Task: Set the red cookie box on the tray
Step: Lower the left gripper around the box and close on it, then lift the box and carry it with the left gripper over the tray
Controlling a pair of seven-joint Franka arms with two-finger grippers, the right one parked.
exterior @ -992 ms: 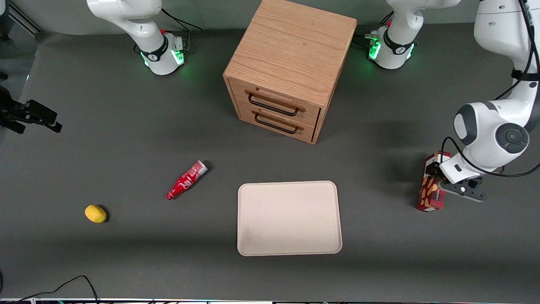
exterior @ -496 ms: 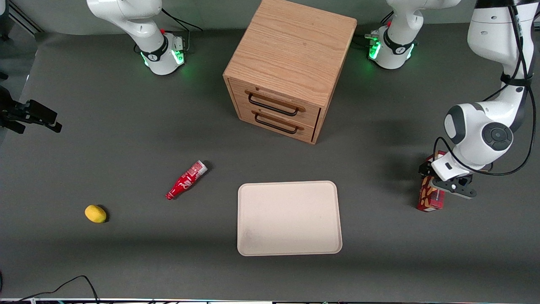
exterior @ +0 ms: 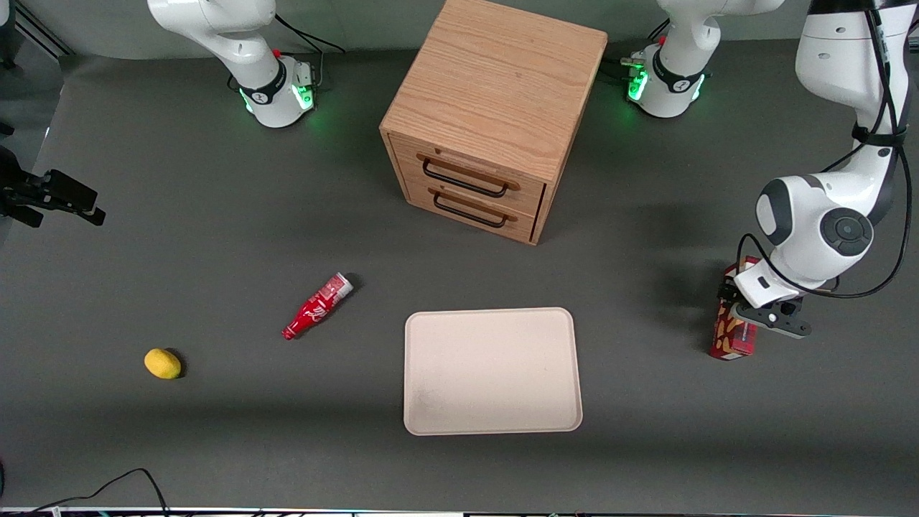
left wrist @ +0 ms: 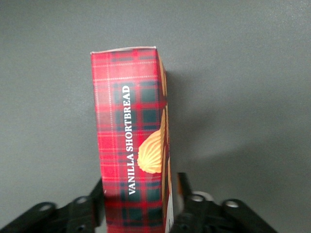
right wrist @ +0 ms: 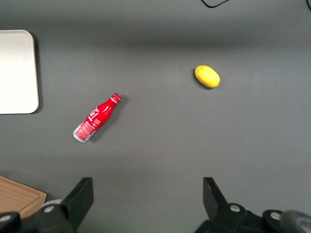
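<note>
The red cookie box (exterior: 732, 336) is a tartan carton printed "VANILLA SHORTBREAD" (left wrist: 131, 136). It rests on a long narrow edge on the table, toward the working arm's end, apart from the tray (exterior: 492, 370). My gripper (exterior: 738, 305) is down over the end of the box farther from the front camera. In the left wrist view the gripper (left wrist: 141, 194) straddles the carton. One finger (left wrist: 97, 194) is at the side opposite the cookie pictures, and the other finger (left wrist: 183, 187) stands a small gap off the side with the cookie pictures. The beige tray lies flat with nothing on it.
A wooden two-drawer cabinet (exterior: 495, 115) stands farther from the front camera than the tray. A small red bottle (exterior: 317, 306) lies beside the tray toward the parked arm's end, and a yellow lemon (exterior: 162, 363) lies farther that way.
The arm's wrist has shifted a little toward the tray and settled over the box. The box, the tray and the other objects have not moved.
</note>
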